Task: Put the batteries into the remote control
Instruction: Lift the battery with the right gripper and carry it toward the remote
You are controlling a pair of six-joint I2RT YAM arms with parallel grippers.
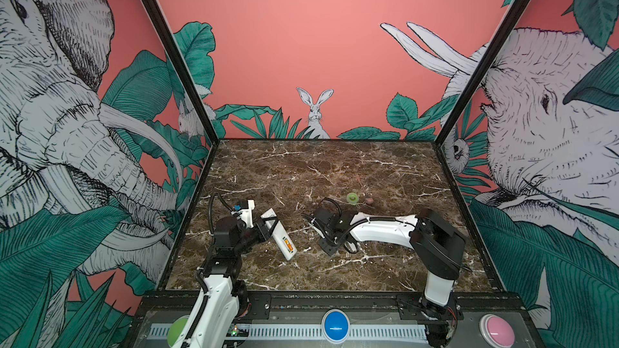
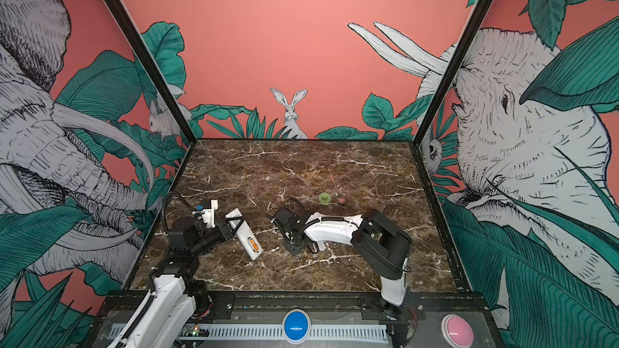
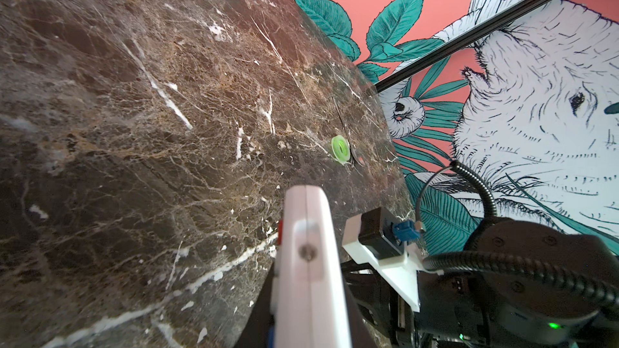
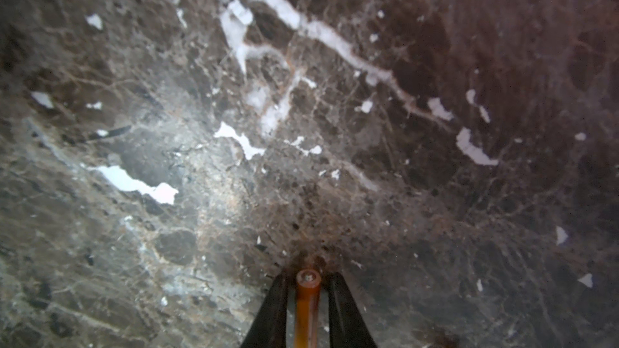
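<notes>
Left gripper (image 1: 270, 220) was clamped shut on the remote control (image 1: 278, 234); the right gripper (image 4: 308, 278) stood slightly parted around a battery.

Counted: one remote control, two orange cells, two grippers, one green roll. Nearest, the remote control faced back-up, its long axis running from near right to far left, with the open bay at the near end and the far end in the left jaws. The first battery (image 1: 288, 244) lay along that bay. Beyond it, the right arm reached in from the right, forearm roughly level. The second battery (image 4: 307, 309) lay lengthwise between its fingers (image 4: 341, 313), pale end toward the marble table (image 1: 335, 169), a thin gap on each side. Farthest, the green roll (image 1: 352, 198) sat well apart.
</notes>
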